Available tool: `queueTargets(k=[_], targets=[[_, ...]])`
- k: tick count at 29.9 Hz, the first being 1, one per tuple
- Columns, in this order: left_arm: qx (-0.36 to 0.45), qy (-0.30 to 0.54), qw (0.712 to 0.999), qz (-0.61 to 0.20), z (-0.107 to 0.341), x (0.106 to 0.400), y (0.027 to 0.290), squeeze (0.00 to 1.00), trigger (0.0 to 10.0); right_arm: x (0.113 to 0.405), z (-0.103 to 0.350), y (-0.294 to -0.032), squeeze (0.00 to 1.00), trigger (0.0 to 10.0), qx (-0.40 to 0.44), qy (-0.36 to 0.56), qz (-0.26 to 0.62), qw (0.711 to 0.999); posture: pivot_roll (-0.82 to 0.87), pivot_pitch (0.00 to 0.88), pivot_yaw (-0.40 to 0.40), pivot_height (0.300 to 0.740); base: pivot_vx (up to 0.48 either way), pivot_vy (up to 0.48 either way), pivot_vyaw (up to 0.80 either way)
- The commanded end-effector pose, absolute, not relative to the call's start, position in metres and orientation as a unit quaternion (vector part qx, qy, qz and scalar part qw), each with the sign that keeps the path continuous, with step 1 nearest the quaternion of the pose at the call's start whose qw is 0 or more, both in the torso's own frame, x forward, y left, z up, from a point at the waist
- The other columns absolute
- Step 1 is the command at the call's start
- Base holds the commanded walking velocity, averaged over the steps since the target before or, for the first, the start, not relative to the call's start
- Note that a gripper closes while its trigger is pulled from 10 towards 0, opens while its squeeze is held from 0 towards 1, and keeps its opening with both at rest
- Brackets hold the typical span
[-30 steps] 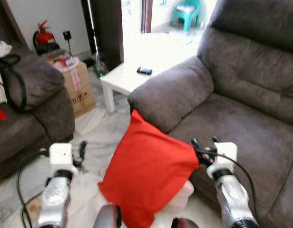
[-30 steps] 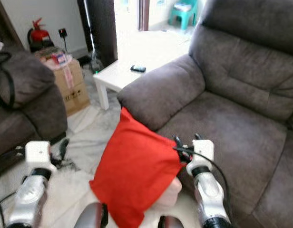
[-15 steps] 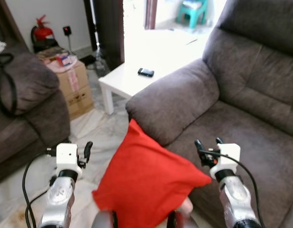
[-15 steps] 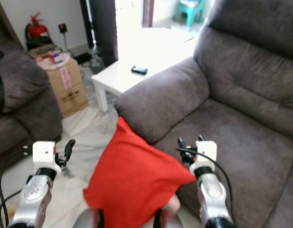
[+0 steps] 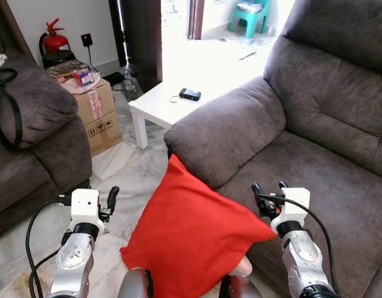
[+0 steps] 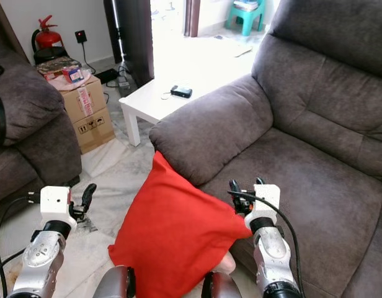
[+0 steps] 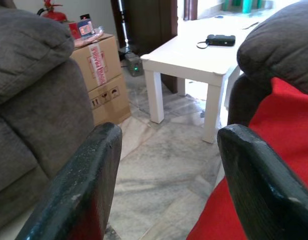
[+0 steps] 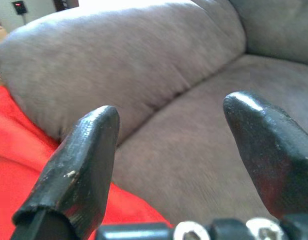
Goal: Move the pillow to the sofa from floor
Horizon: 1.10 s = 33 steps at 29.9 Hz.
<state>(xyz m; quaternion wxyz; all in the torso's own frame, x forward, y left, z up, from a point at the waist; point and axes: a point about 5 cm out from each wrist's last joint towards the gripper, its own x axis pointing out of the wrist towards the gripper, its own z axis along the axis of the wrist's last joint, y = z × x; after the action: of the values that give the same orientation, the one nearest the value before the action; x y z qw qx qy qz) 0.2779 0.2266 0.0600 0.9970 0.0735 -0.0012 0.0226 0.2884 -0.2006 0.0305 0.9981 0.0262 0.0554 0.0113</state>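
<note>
Leaning against the front of the grey sofa [image 5: 315,130], the red pillow [image 5: 194,239] stood tilted with its top corner under the sofa's armrest [image 5: 225,127] and its lower edge down by the marble floor [image 5: 126,171], not yet on the seat. From the head views, the left end effector [image 5: 110,200] hung just beside the pillow's left edge, apart from it, and the right end effector [image 5: 267,191] sat at the pillow's right corner over the edge of the sofa seat. Behind stood a white side table [image 5: 163,102] carrying a small dark device [image 5: 190,94], a cardboard box [image 5: 95,102], a red fire extinguisher [image 5: 53,40] and a second grey sofa [image 5: 36,143] on the left.

Seen along the left wrist, the left end effector [image 7: 166,175] was spread wide and released, holding nothing, with the pillow [image 7: 274,150] beside one finger [image 7: 264,185] and the side table [image 7: 194,55] beyond.

Along the right wrist, the right end effector [image 8: 189,160] was likewise spread and empty, one finger [image 8: 81,165] over the red pillow [image 8: 24,170], the armrest [image 8: 129,60] ahead.
</note>
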Motion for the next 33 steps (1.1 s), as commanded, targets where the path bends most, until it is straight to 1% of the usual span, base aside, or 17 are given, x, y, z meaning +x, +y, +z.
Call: queueTargets(k=[1,21,24,25,29,33], targets=[[0.081,0.007,0.997,0.015,0.058,0.277,0.225,0.00,10.0,0.286,0.026,-0.206,0.00,10.0,0.030,0.069,0.000,0.997,0.12,0.063,-0.062,0.619,0.000,0.000,0.00],[0.083,0.009,0.996,0.014,0.058,0.278,0.224,0.00,10.0,0.287,0.025,-0.199,0.00,10.0,0.040,0.075,0.015,0.996,0.12,0.065,-0.059,0.619,0.000,0.000,0.00],[0.083,0.008,0.996,0.015,0.058,0.278,0.224,0.00,10.0,0.288,0.026,-0.197,0.00,10.0,0.037,0.074,0.018,0.996,0.12,0.068,-0.059,0.597,0.000,0.000,0.00],[0.083,0.008,0.996,0.015,0.058,0.278,0.224,0.00,10.0,0.288,0.026,-0.197,0.00,10.0,0.037,0.074,0.018,0.996,0.12,0.068,-0.059,0.597,0.000,0.000,0.00],[0.083,0.007,0.996,0.016,0.059,0.278,0.225,0.00,10.0,0.289,0.028,-0.193,0.00,10.0,0.034,0.066,0.033,0.997,0.13,0.068,-0.060,0.573,0.000,0.000,0.00],[0.083,0.007,0.996,0.017,0.059,0.279,0.225,0.00,10.0,0.289,0.028,-0.193,0.00,10.0,0.034,0.064,0.032,0.997,0.13,0.068,-0.060,0.573,0.000,0.000,0.00]])
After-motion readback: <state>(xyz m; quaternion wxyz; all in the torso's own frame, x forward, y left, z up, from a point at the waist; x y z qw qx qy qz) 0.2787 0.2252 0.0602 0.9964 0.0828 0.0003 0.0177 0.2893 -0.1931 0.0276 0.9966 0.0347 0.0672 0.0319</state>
